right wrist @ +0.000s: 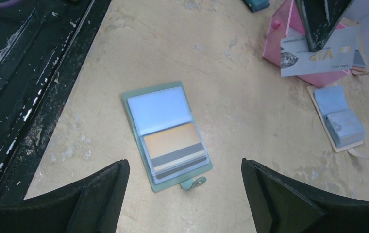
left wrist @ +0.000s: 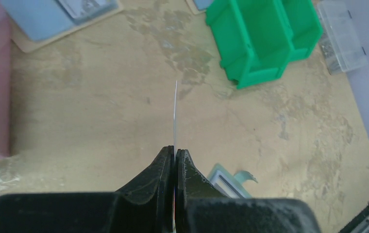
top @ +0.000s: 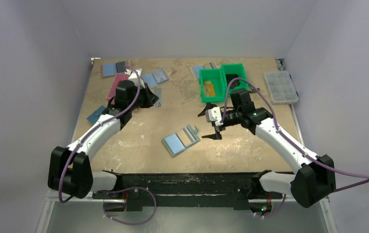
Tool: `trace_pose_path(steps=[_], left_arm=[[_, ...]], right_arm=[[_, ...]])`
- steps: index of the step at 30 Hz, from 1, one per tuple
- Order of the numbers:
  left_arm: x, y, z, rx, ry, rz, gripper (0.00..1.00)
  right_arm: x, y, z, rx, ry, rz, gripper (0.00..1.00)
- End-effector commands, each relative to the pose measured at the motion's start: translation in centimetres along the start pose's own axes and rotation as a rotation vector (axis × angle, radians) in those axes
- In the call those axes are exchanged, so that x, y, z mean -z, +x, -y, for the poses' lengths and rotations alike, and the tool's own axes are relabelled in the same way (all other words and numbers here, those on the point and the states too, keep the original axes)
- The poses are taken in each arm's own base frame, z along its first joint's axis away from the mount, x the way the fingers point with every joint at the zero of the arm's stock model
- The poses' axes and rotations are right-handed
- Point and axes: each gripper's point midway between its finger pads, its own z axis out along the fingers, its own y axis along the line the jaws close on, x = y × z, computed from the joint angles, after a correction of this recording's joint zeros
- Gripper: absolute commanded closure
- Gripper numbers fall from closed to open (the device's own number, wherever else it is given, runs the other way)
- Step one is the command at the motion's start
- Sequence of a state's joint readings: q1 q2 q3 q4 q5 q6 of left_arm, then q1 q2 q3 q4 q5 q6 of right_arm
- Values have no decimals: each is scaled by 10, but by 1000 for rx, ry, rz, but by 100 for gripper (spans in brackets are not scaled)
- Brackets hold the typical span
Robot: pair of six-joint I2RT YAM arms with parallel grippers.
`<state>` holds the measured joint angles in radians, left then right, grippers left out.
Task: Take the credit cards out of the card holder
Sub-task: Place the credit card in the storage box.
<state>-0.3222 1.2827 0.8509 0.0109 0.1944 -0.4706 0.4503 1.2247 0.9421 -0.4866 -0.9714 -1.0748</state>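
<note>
Top view: your holder (top: 181,141) lies open and flat at 6 o'clock from the table's middle. It is just at 8 o'clock from the right gripper (top: 208,124), whose jaws are spread. The left gripper (top: 152,99) sits well apart at 10 o'clock, beside a pink case (top: 117,85); from here you cannot tell how its jaws stand. The green bin (top: 221,82) stands at 1 o'clock with something orange-yellow in its left compartment, but the pink case is probably where cards get dropped.

Left wrist: the jaws are clenched on a pale card (left wrist: 175,114), seen edge-on and pointing to 12 o'clock, clear of the table. Pinching 1 end leaves most of the card free, which I judge suits carrying and letting go. A corner of the holder shows at 5 o'clock.

Right wrist: the fingers are released wide, 1 at 7 o'clock and 1 at 5 o'clock, with the holder framed between them on the table below. 1 orange card (right wrist: 173,141) with a grey stripe sits in the lower pocket, and the upper pocket shows only pale blue. At 1 o'clock the pale card reads VIP, above the pink case. That wide spread looks like an approach stance. The orange card lies flush in its pocket, so you will likely need to slide it out, and the unpinned holder may drag along.
</note>
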Motion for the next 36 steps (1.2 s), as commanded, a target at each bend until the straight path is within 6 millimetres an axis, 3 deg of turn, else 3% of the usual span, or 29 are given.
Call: trace_pose_path(steps=[1,3,7,13,19,27,36], left_arm=[[-5,-32,-20,-44,3,-2,100],[-7,-52,-39,-56,-49,-2,100],[-10,-69,-88,-93,-192,-50,100],[-11,-92,-141,-52,-274,-28,100],[-29,-92,-185,20,-285,-62,100],[-50,-89,-212,93,-226,-95,100],[-69,-65,-234,130,-250,-175,100]], right_arm=[[0,-1,-3,-6,-13,17,4],[0,0,-2,-9,-14,17,4],[1,-1,-3,-8,-15,21,4],[0,2,-4,-14,-21,17,4],[-1,3,-4,-17,-26,17,4],[-3,6,-6,-23,-33,16,4],[-4,9,-6,-29,-41,10,4]])
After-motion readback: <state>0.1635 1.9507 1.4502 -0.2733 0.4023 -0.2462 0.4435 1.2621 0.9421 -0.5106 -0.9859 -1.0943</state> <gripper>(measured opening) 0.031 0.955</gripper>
